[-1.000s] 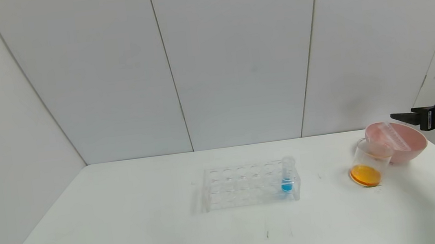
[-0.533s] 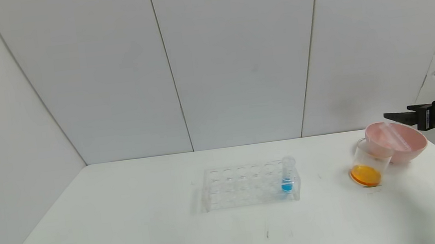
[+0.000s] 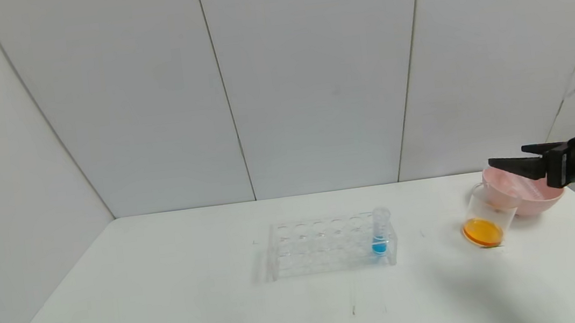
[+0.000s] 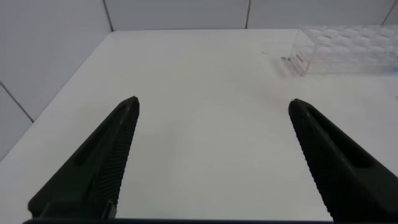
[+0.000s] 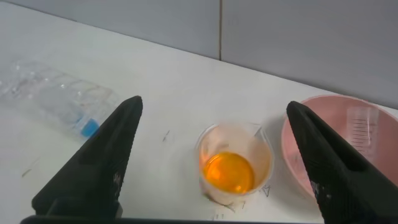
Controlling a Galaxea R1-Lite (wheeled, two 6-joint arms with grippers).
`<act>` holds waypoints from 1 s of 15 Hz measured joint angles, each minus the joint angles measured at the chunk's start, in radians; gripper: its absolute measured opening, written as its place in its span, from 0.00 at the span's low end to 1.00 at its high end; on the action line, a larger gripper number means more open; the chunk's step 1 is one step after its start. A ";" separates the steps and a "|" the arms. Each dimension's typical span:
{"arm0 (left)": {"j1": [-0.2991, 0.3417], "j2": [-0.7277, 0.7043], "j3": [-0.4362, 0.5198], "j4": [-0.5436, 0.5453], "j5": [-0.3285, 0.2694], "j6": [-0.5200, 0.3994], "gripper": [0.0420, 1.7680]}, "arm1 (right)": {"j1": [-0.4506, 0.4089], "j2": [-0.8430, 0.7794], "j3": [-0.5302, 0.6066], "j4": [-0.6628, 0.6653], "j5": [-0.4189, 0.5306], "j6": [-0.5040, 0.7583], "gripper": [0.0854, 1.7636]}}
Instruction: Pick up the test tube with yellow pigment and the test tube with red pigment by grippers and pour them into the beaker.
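Orange liquid fills the bottom of the beaker (image 3: 486, 217), which stands near the desk's (image 3: 174, 304) right edge, toward the back. Just behind it and touching it sits a pink bowl (image 3: 532, 198) at the back right corner; an emptied clear tube (image 5: 364, 124) with printed markings lies inside the bowl. No tube with yellow or red pigment shows anywhere.

Above the bowl's near rim hangs the right gripper (image 3: 509, 162), reaching in from the right edge, its fingers spread wide and grasping nothing; in its wrist view the beaker (image 5: 235, 163) shows between the two black jaws, clear of both, and the bowl mostly behind and beyond the right one.

At the middle of the desk stands a clear many-holed rack (image 3: 329, 243), well apart from the beaker. One tube with blue liquid (image 3: 379, 229) stands upright in a hole at the rack's right end.

Over the left part of the desk the left gripper (image 4: 211, 162) hovers with its fingers released and wide, only bare desk between them and the rack's corner (image 4: 311, 50) farther off.
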 joint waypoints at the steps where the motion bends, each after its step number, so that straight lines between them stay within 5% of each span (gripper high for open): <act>1: 0.000 0.000 0.000 0.000 0.000 0.000 0.97 | 0.008 -0.053 0.036 0.000 -0.006 0.003 0.94; 11: 0.000 0.000 0.000 0.000 0.000 0.000 0.97 | 0.033 -0.782 0.385 0.028 -0.029 0.127 0.96; 15: 0.000 0.000 0.000 0.000 0.000 0.000 0.97 | 0.050 -1.102 0.456 0.193 -0.039 0.140 0.96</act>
